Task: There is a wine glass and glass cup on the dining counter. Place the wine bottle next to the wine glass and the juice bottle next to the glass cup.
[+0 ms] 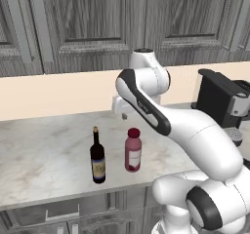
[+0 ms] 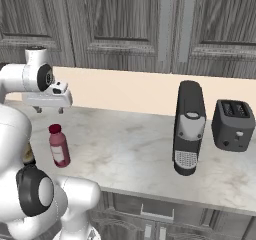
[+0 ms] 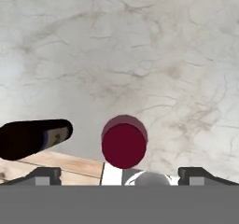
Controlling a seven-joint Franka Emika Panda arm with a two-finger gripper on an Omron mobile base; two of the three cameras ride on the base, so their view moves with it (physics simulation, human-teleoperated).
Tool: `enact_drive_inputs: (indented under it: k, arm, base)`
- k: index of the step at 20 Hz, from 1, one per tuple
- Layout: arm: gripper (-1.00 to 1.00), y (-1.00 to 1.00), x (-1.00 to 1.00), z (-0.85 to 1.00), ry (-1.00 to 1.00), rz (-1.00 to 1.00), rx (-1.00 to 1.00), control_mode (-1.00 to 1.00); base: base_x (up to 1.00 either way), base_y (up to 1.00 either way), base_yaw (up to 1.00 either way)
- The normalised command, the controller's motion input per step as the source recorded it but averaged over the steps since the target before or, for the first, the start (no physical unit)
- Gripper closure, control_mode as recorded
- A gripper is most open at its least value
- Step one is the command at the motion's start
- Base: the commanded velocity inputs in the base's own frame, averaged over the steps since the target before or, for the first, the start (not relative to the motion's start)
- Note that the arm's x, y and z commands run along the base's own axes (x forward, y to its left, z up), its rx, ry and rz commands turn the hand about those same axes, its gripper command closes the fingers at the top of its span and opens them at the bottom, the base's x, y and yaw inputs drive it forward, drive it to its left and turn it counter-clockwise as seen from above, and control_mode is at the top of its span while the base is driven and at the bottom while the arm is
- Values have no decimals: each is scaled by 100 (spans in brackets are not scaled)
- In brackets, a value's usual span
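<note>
Left base view: the wine bottle [image 1: 97, 157], beige label illegible, and the juice bottle [image 1: 133, 150], pale label unreadable, are seen just beside each other at lower centre on the marbled counter [image 1: 44, 150]; the gripper [image 1: 123, 112] is held above them, jaws spread and empty.

Right base view: the juice bottle is placed at left, below the gripper; a coffee machine [image 2: 188, 129] and toaster [image 2: 233, 125] are shown at right.

Hand view: the dark red cap [image 3: 123, 145] is centred low.

A: Gripper [image 2: 49, 110] hangs wide open above the juice bottle [image 1: 133, 150], clear air beneath it.

B: Wine bottle [image 1: 97, 156] stands just beside, crowding that flank. Coffee machine [image 2: 189, 128] and toaster [image 2: 232, 125] are well away from the bottles.
</note>
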Motion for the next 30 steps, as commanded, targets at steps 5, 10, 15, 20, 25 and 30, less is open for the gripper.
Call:
enact_drive_inputs:
  k: [5,10,15,20,25,30]
  arm:
    - [-100,-1,-7,-20,0,0,-2,-100]
    - [-100,-5,0,-33,0,1,-2,-100]
    - [-100,-1,2,-31,0,0,0,-100]
    - [-100,0,2,-26,0,0,0,-100]
    - [-100,0,4,-24,0,0,0,-100]
    - [-100,0,0,-21,0,0,0,-100]
  base:
    - [0,0,0]
    - [0,0,0]
    - [0,0,0]
    - [0,0,0]
    - [0,0,0]
    - [0,0,0]
